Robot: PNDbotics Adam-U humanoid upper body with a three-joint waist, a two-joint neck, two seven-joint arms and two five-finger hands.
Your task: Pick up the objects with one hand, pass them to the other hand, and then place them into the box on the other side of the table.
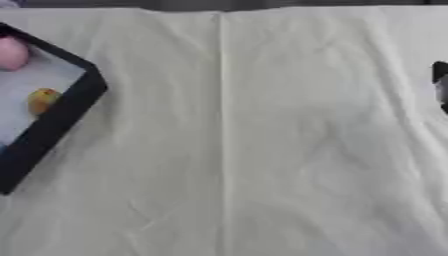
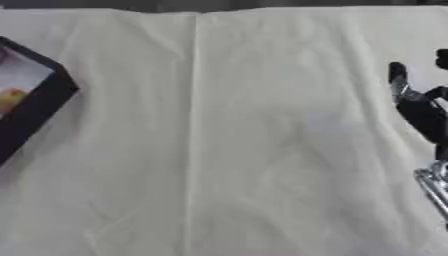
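Note:
A black-walled box [image 1: 61,115] with a pale floor sits at the table's left edge, turned askew. Inside it lie a pink rounded object [image 1: 12,52] near its far end and a small yellow-orange object [image 1: 42,100] closer to the middle. My right hand [image 2: 420,112] shows at the right edge in the right eye view, black with silver parts, one finger pointing up and away; it holds nothing that I can see. Only a dark sliver of that hand [image 1: 440,85] appears in the left eye view. My left hand shows in neither view.
A creased white cloth [image 1: 236,150] covers the table, with a fold line running from far to near through the middle. A dark strip [image 1: 219,4] marks the table's far edge.

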